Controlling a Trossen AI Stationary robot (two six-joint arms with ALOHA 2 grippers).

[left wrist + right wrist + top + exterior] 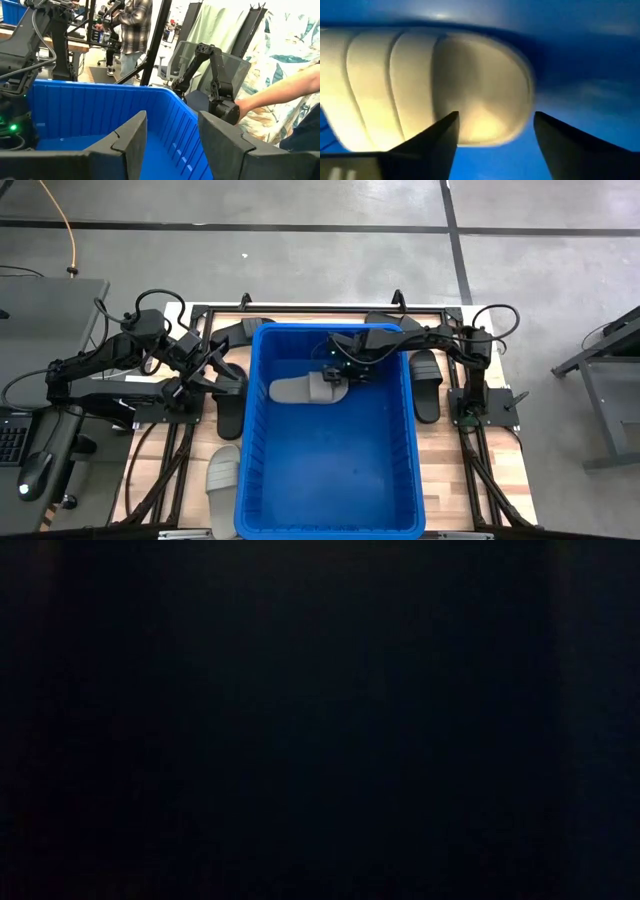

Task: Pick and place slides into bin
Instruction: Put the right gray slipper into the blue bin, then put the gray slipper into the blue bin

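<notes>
The blue bin (pixel 345 465) fills the table's middle. A light grey slide (pixel 300 389) lies sole down on its floor near the far end. My right gripper (pixel 336 376) hangs over that slide's right end, pointing steeply down. In the right wrist view its fingers (pixel 495 120) stand open just above the slide's rounded end (pixel 485 85), one to each side. My left gripper (pixel 215 368) waits open by the bin's left wall (pixel 90 107), pointing level across the bin with nothing between its fingers (pixel 172 125). The low view is dark.
Black slides lie on the table left of the bin (pixel 230 408), at the far left (pixel 243 330), at the far side (pixel 385 320) and right of it (pixel 426 385). Another grey slide (pixel 222 480) lies near left. A person's arm (pixel 280 97) shows beyond the table.
</notes>
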